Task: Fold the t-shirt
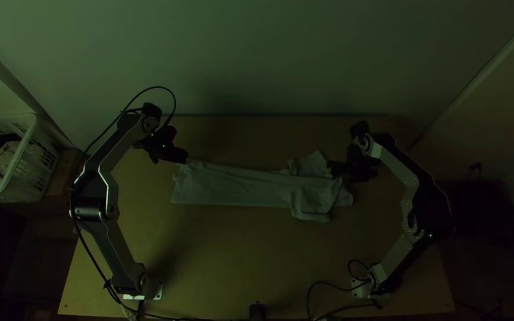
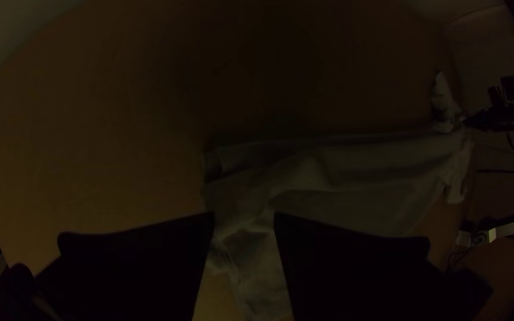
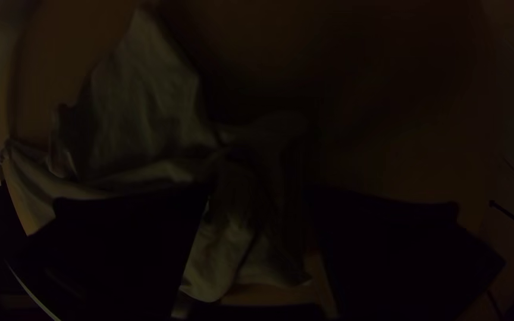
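Because the t-shirt [image 1: 227, 185] lies as a long strip across the table [image 1: 239, 255], bunched toward the right, the left gripper [image 2: 244, 219] and right gripper [image 3: 261, 195], jaws wide, are presumably stationed to take opposite ends. Dimness obscures any fingertip contact and the layer count.

t-shirt [image 1: 233, 185] | pale | long folded strip, one end bunched | on table [image 1: 239, 255]

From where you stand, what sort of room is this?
Probably a robotics lab or workroom: a left robot arm and a right robot arm stand at a wooden table with a t-shirt on it, and a white basket sits off left.
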`<move>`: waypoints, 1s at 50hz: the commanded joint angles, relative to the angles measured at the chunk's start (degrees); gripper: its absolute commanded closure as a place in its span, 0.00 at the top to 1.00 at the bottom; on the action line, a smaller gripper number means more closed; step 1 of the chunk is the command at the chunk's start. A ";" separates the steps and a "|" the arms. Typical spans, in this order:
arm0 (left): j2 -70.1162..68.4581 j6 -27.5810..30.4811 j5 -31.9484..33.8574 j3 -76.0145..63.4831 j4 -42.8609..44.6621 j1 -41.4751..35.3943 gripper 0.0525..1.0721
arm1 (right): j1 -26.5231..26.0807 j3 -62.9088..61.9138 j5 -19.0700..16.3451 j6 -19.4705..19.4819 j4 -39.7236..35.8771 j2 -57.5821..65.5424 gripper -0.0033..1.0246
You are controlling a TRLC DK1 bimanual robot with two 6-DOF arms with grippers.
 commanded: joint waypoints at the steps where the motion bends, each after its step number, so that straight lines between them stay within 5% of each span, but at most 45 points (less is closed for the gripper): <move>1: -3.77 -0.92 3.03 -2.34 0.10 1.39 0.86 | -0.48 1.19 0.36 0.33 -0.01 -2.96 0.95; 18: -9.92 -0.92 11.82 -11.31 4.85 7.10 0.94 | 0.31 3.21 -0.08 0.59 -1.06 -9.64 0.95; 36: -12.56 -0.65 18.76 -21.41 9.68 12.46 0.94 | 0.49 8.30 -5.01 1.91 -3.35 -13.51 0.95; 50: -11.06 0.22 23.51 -27.57 14.25 13.43 0.93 | -0.92 11.73 -14.06 4.90 -4.05 -16.41 0.95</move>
